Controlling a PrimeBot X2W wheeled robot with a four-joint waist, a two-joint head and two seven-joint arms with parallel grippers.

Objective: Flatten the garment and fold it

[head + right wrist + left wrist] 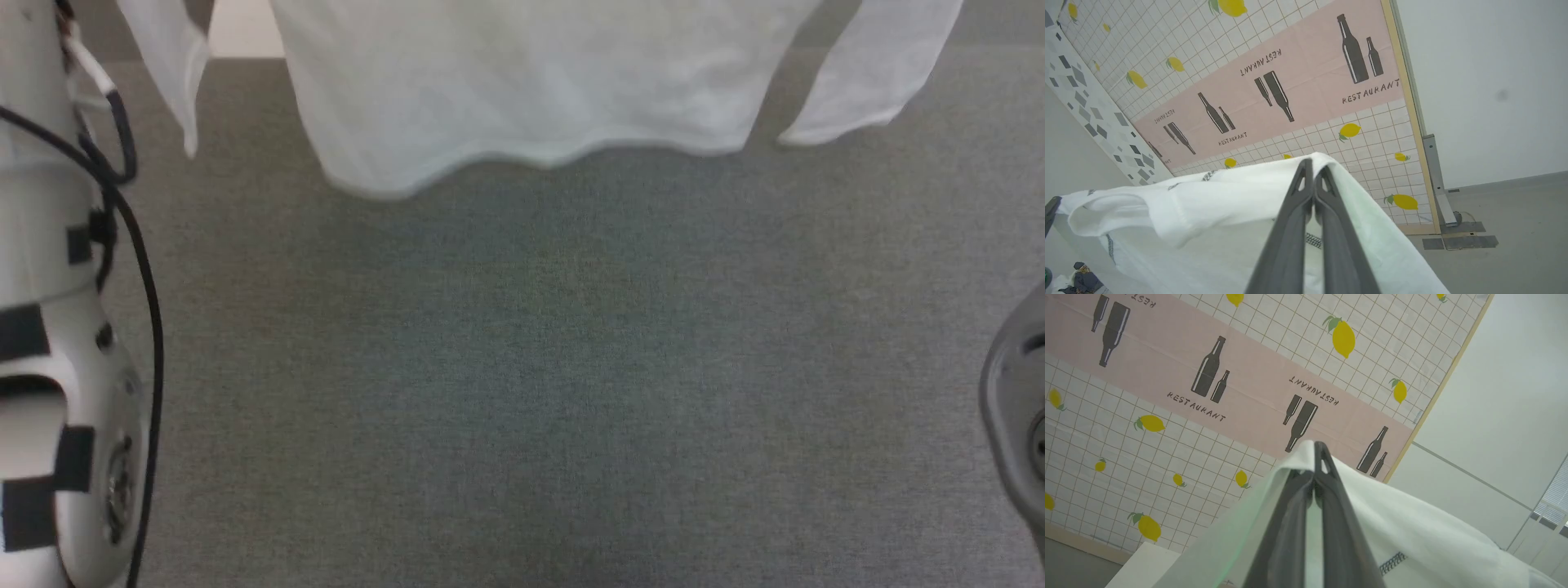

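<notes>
Garment (531,90) hangs in the air across the top of the head view, its wavy lower hem and two loose sleeves dangling above a grey, cloth-textured surface (522,392). Whether the hem touches that surface I cannot tell. One sleeve hangs at the left of the body panel and the other at the right, each apart from it.

In the left wrist view, the left gripper (1316,446) has its jaws pressed tight together, and the white fabric (1433,539) is pinched at their tips and drapes down on both sides of the fingers. A short run of grey zigzag stitching (1392,563) shows on the cloth just right of them.

The right gripper (1312,163) likewise has its jaws closed on a fold of the shirt (1208,212), which stretches away to the left of that view and sags in the middle.

Behind both stands a wall panel (1167,416) printed with lemons, dark bottles and the word RESTAURANT. A white box (1143,565) sits at the lower left of the left wrist view. The pale left forearm (49,327) with a black cable (153,327) rises along the head view's left edge.
</notes>
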